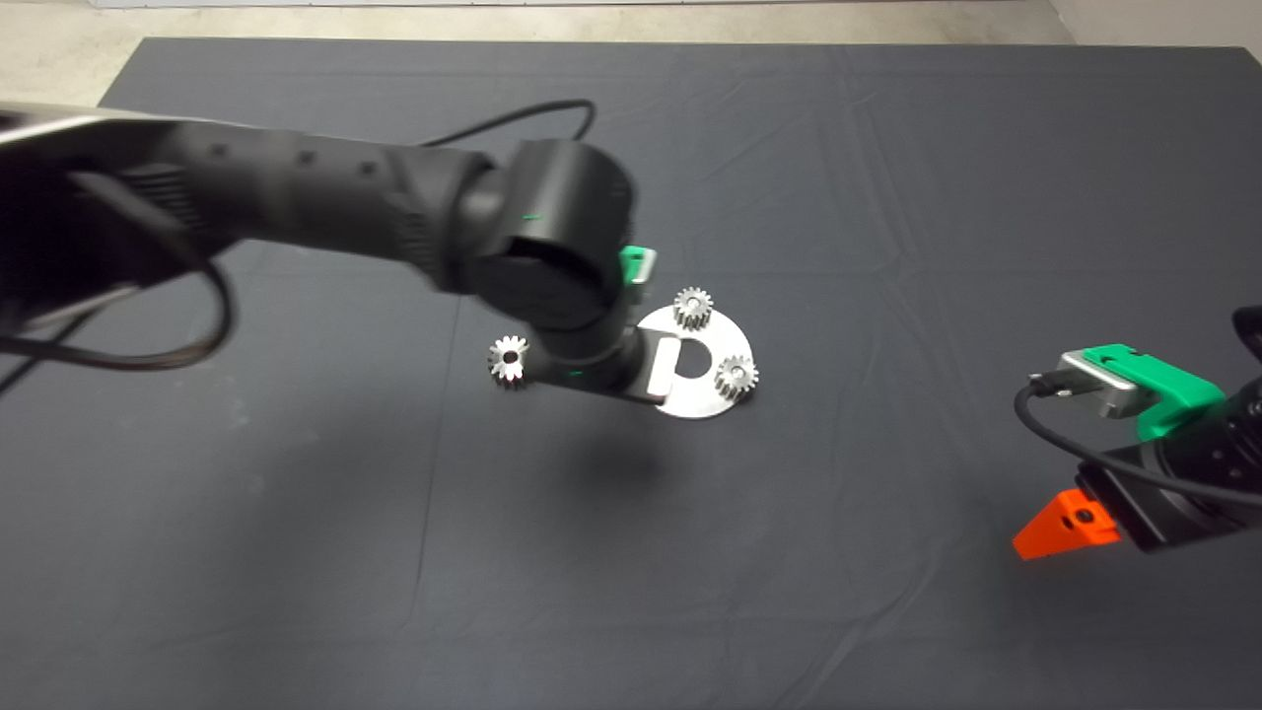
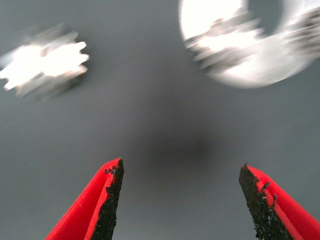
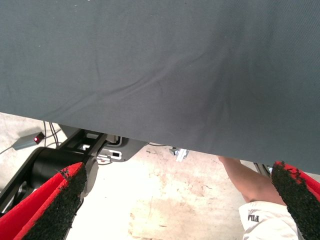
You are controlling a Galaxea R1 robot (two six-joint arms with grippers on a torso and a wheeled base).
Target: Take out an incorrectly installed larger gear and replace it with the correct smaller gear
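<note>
The larger gear (image 1: 510,360), silvery and star-toothed, lies flat on the mat just left of the round silver plate (image 1: 702,402). Two small pale gears (image 1: 693,308) (image 1: 736,377) sit on the plate's far and right sides. My left arm reaches over the plate's left part and hides it. In the left wrist view my left gripper (image 2: 182,200) hangs open and empty over bare mat, with the larger gear (image 2: 45,67) and the plate (image 2: 260,70) blurred beyond its fingertips. My right gripper (image 1: 1065,528) is parked at the lower right, open (image 3: 180,205).
The dark mat (image 1: 887,197) spreads wide around the plate. The right wrist view shows the mat's edge (image 3: 150,135), the floor with black equipment, and a person's leg (image 3: 247,182).
</note>
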